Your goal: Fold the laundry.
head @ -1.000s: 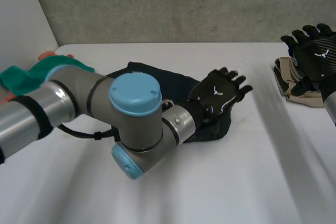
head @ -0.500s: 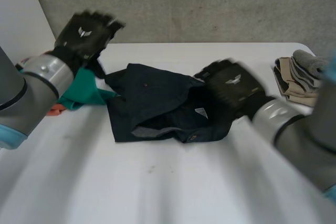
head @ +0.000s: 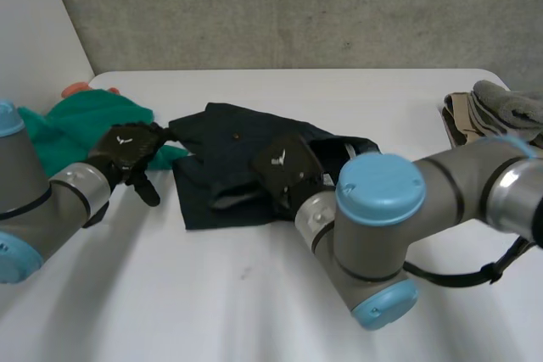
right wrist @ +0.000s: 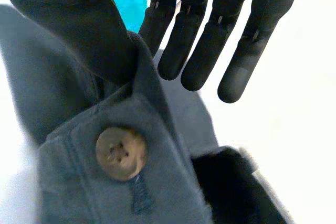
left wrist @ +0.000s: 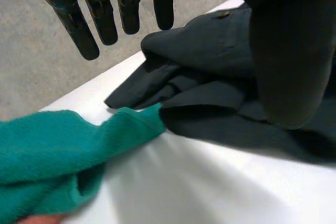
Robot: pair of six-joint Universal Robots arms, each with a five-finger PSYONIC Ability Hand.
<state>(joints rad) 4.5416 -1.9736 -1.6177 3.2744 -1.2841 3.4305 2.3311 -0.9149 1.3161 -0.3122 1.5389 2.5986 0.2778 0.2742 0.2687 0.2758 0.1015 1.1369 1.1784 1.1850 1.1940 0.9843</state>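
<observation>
1. The step in hand is judged to be the spreading out of the dark garment [head: 225, 137]. It lies crumpled and unfolded at the middle of the table [head: 254, 311], so the folding proper is taken as not yet begun.
2. The right hand [head: 284, 167] is laid over the garment's middle. Its fingers [right wrist: 194, 51] are seen straight and apart, with a raised seam running between them and the thumb. A fold of the cloth is pinched. A button [right wrist: 121, 152] is seen on the cloth under the palm.
3. The left hand [head: 127, 150] is held at the garment's left edge, just beside a green cloth [head: 72, 129]. Its fingers [left wrist: 102, 14] are straight and spread above the cloth, and nothing is held. Whether the thumb touches the garment cannot be told.
4. The green cloth is seen touching the garment's edge at one corner.
5. For the next move, an edge or corner would have to be found and pinched by the left hand, and the garment drawn flat. Bunched layers might be caught together, and the green cloth might be dragged along.
6. The table is white and smooth, and it is bare in front of the garment. Cloth is expected to slide on it easily.
7. A grey wall [head: 297, 6] is seen behind the table. A pile [head: 488, 116] of folded beige and grey cloths is set at the table's right edge, well apart from the garment. An orange thing [head: 76, 89] behind the green cloth cannot be made out.
</observation>
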